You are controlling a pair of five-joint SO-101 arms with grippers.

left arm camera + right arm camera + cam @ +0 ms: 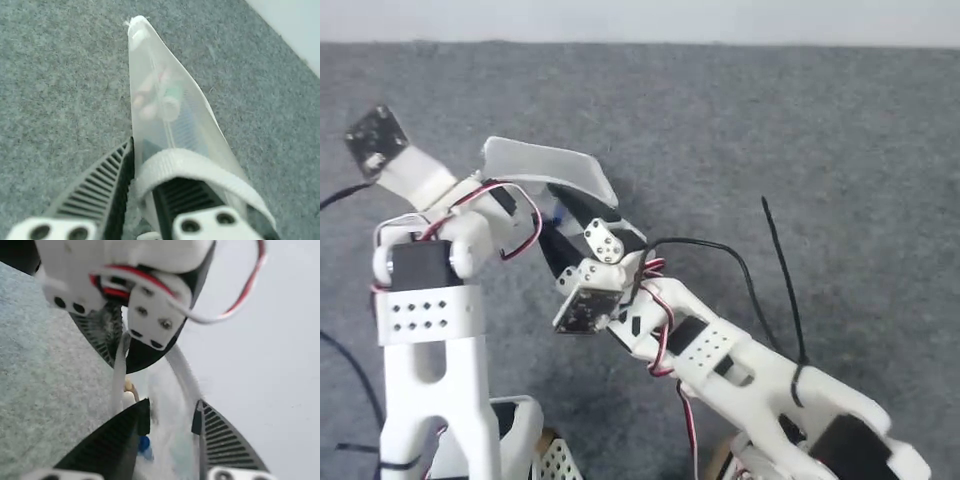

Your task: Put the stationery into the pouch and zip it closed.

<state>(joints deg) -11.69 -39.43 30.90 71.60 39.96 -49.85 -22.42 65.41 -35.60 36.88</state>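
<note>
The left claw is clamped narrow on one end of the translucent, soft plastic pouch, its black ribbed fingers pressing the film from both sides. A white band loops across the pouch just at the grip. From there the pouch runs away from the claw, tapering to a point over the grey, felt-like worktop. Inside it lies the stationery: a few small pieces, one green, one white and one pinkish, bunched near the middle; their exact kinds cannot be made out.

The right claw stands a little parted, with the edge of the pouch between its jaws and a small blue piece just beside one finger. Whether it presses on the film I cannot tell.

From above, the left arm rises at the left and bends over towards the pouch, while the right arm stretches in low from the near right, so that both claws meet at the pouch.
</note>
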